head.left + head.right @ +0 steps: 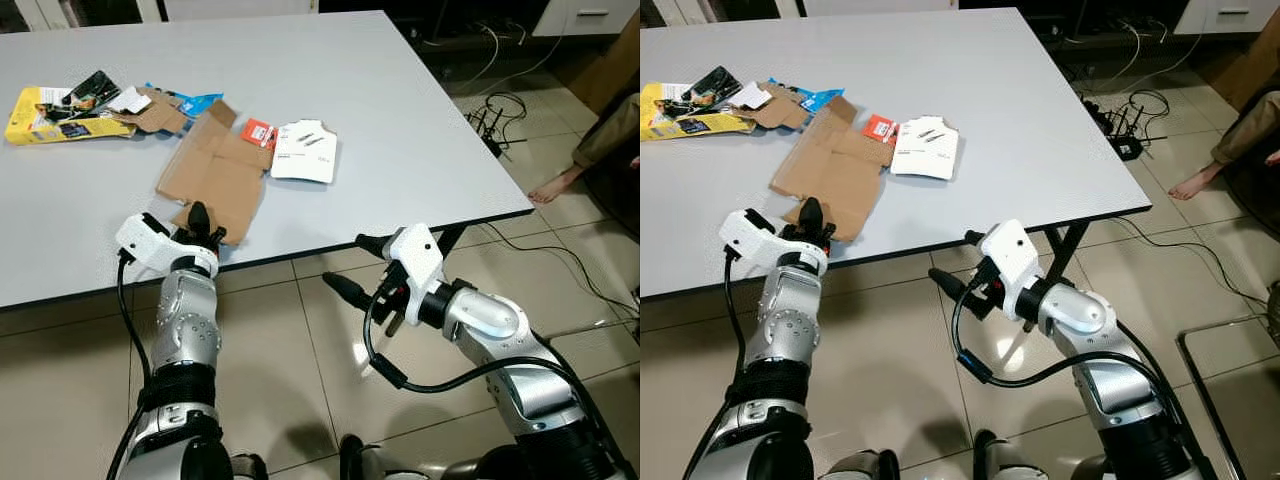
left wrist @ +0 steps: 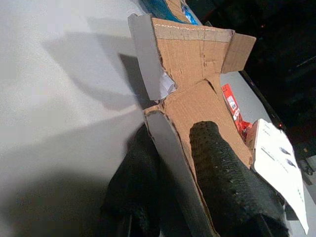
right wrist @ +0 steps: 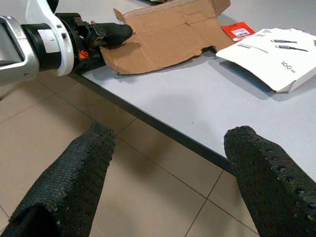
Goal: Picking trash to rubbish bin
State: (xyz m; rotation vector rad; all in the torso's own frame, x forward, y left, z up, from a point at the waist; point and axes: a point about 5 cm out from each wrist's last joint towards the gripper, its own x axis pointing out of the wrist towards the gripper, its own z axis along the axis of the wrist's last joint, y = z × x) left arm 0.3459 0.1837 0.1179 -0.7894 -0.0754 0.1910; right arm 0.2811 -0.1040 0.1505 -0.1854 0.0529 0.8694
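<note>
Left tool [image 1: 199,222] pinches cardboard [image 1: 215,170] edge, per wrist; right tool [image 1: 358,262] open, empty.

Operator, note: the lower finger of your left gripper [image 2: 173,163] sits hidden beneath the cardboard sheet [image 2: 197,94]. The yellow packet [image 1: 670,112] is cut off at the frame edge. A seated person's foot [image 1: 550,186] shows; the body is cropped. Print on the white booklet [image 1: 305,150] includes "100w".

floor: beige tiles [image 1: 300,330] | table: grey top [image 1: 400,110] | cables [image 1: 500,115] on floor beyond
</note>
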